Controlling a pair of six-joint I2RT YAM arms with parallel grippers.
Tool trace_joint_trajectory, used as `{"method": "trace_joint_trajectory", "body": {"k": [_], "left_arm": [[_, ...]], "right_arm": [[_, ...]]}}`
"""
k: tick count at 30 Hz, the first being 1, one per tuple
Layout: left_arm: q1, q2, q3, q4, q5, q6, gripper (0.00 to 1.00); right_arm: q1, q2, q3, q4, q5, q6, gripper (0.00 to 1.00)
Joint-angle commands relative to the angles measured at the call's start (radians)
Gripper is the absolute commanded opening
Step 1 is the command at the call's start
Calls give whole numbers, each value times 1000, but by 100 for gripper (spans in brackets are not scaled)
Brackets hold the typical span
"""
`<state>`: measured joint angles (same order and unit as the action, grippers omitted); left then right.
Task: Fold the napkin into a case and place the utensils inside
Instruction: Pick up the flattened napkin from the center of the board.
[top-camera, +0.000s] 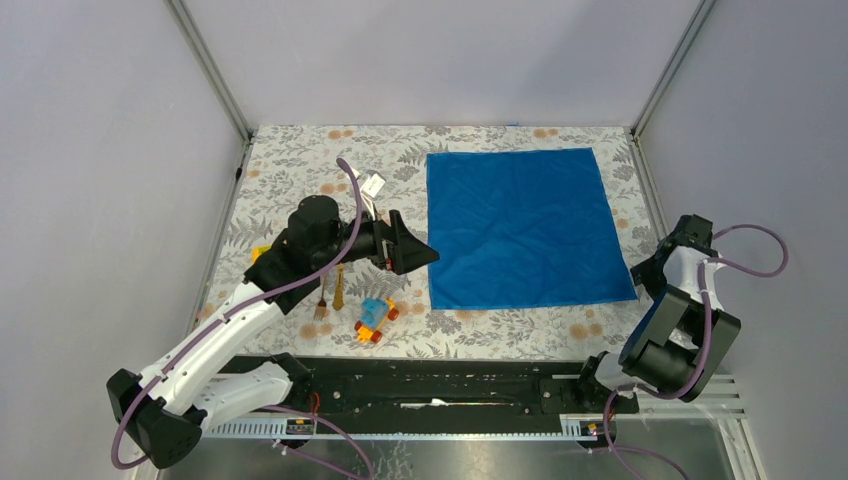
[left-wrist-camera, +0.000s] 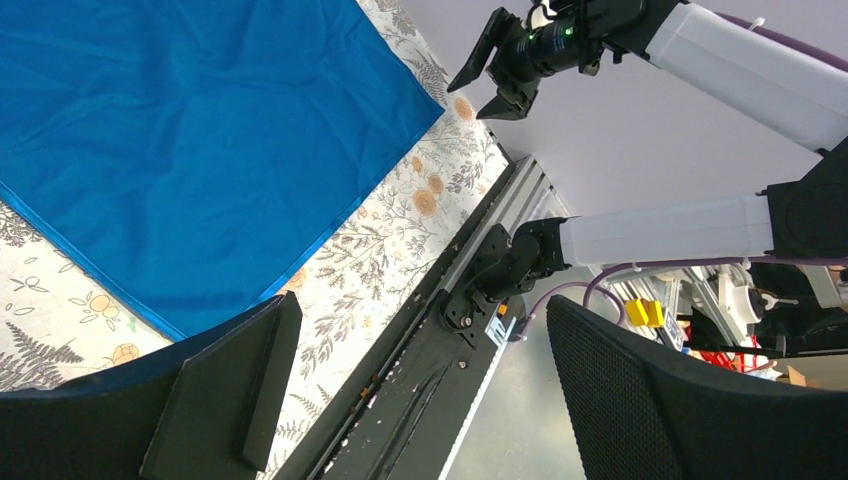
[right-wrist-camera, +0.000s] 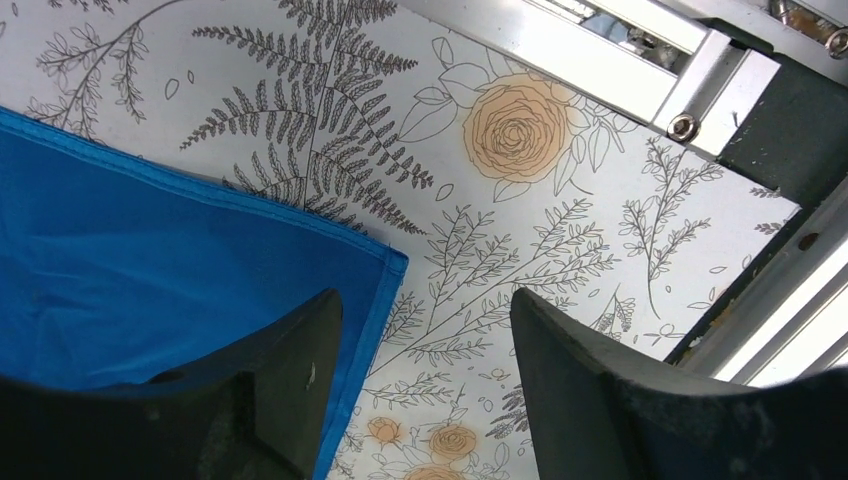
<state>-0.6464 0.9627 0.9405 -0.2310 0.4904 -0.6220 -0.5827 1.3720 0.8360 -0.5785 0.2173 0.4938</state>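
At the near edge, a black mounting rail (top-camera: 430, 385) carries both arm bases. Just beyond it, on the floral table cover (top-camera: 300, 170), lies a small blue-and-orange toy car (top-camera: 375, 318). Just left of the car are the utensils: a golden-orange fork (top-camera: 321, 297) and knife (top-camera: 340, 288). They lie side by side and nearly parallel, pointing away from the rail, with the fork's tines toward the near edge. Their far ends run up under the left arm's dark wrist, and no claw touches them. Further left, a yellow block (top-camera: 260, 252) peeks out from beneath that arm.

The right gripper (right-wrist-camera: 425, 298) hangs over the near right corner of the napkin (top-camera: 520, 225). Its jaws stand apart and hold nothing. In its wrist view one finger overlaps the blue hem, the other is over bare floral cover, and the cloth corner shows between them. I cannot tell whether a finger touches the cloth.

The left gripper (left-wrist-camera: 422, 305) sits above the table beside the napkin's left edge, not far from its near left corner. Its jaws are spread wide and empty.

The napkin is bright blue. It lies flat and unfolded with light creases, filling the right half of the cover and reaching almost to the far edge. The utensils are well apart from it, on the other side of the left gripper.
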Motion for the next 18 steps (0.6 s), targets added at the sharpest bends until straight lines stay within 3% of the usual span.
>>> {"method": "trace_joint_trajectory", "body": {"k": [1, 6, 18], "left_arm": [[-5, -9, 10, 38, 14, -18, 99], [-7, 5, 19, 38, 10, -19, 99], [-9, 17, 0, 60, 4, -24, 99]], "right_arm": [[16, -6, -33, 56, -33, -36, 68], [58, 71, -21, 85, -86, -48, 65], [88, 119, -18, 118, -36, -68, 57]]}}
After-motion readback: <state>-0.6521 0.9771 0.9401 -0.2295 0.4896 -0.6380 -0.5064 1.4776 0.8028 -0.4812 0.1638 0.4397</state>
